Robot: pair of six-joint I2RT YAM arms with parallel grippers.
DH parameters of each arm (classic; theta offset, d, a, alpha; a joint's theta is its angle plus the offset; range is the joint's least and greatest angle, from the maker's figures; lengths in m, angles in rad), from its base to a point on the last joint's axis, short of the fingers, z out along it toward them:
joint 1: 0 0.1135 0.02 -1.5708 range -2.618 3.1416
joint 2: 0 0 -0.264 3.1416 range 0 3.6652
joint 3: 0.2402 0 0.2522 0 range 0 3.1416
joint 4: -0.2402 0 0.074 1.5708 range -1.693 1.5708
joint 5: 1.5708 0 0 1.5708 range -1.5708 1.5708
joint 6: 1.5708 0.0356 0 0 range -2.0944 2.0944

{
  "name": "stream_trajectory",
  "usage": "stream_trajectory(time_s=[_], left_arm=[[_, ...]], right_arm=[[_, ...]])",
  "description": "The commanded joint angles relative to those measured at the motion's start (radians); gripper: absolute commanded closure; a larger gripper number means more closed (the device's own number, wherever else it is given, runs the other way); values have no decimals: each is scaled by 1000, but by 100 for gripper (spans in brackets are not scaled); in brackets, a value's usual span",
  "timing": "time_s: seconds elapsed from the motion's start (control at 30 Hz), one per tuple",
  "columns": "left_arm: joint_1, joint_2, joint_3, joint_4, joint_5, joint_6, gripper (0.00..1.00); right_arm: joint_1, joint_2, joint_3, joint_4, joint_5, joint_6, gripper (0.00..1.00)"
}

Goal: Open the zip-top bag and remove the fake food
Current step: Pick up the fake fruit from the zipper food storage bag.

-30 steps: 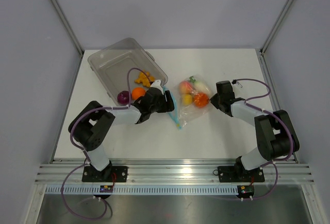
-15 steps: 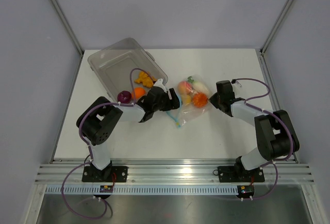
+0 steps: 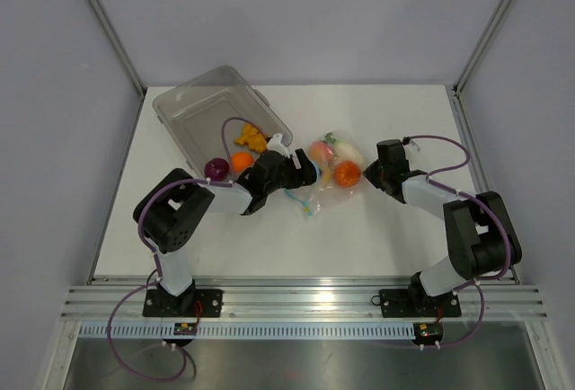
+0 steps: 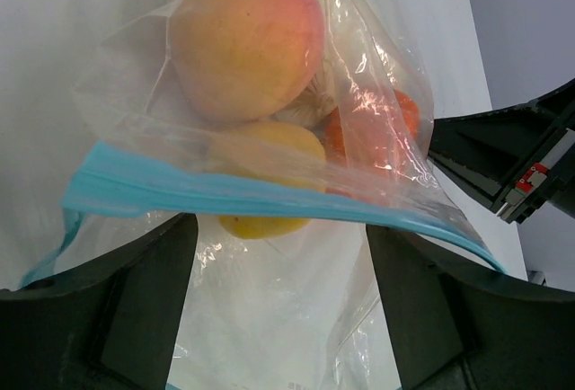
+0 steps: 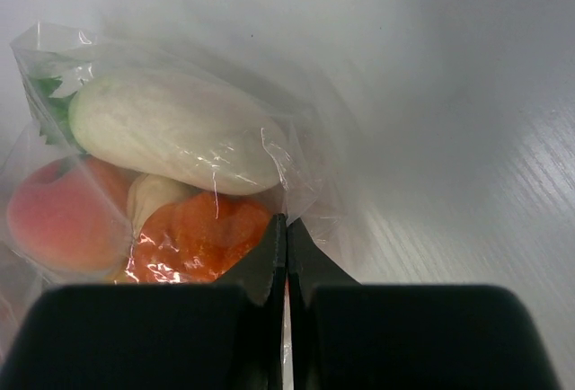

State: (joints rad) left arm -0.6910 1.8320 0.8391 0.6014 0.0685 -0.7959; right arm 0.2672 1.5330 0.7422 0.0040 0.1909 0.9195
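The zip-top bag [image 3: 331, 179] lies at the table's middle, its light-blue zip strip [image 3: 297, 199] curled toward my left arm. Inside is fake food: a peach [image 3: 321, 151], a white vegetable [image 3: 349, 150], an orange piece [image 3: 347, 172] and a yellow piece [image 3: 325, 175]. My left gripper [image 3: 305, 174] is open at the bag's mouth. In the left wrist view the zip strip [image 4: 269, 197] runs across in front of the left gripper [image 4: 280, 233], with clear plastic between the wide jaws. My right gripper [image 5: 286, 228] is shut on the bag's far plastic edge [image 5: 305, 188], beside the orange piece [image 5: 202, 237].
A rigid clear tub [image 3: 216, 111] lies tilted at the back left. At its mouth sit a purple piece [image 3: 215, 169], an orange piece [image 3: 241, 162] and a yellow-orange piece [image 3: 252, 138]. Grey walls and metal posts enclose the white table [image 3: 404, 228].
My left gripper has moved right toward the bag and opened wider. The zip strip has bunched up and shifted right. The right gripper has stayed shut in place.
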Motion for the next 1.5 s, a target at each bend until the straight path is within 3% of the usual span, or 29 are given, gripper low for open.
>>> stream_trajectory(time_s=[0.0,0.73,1.47], left_arm=[[-2,19,11,78,17,-6,20],[-2,102,115,-25,14,-20,16],[-4,187,264,-232,-33,-6,17]], right_arm=[[-6,-20,6,37,-10,-13,100],[-6,-22,-1,73,-57,-44,100],[-6,-7,-3,106,-108,-65,100]])
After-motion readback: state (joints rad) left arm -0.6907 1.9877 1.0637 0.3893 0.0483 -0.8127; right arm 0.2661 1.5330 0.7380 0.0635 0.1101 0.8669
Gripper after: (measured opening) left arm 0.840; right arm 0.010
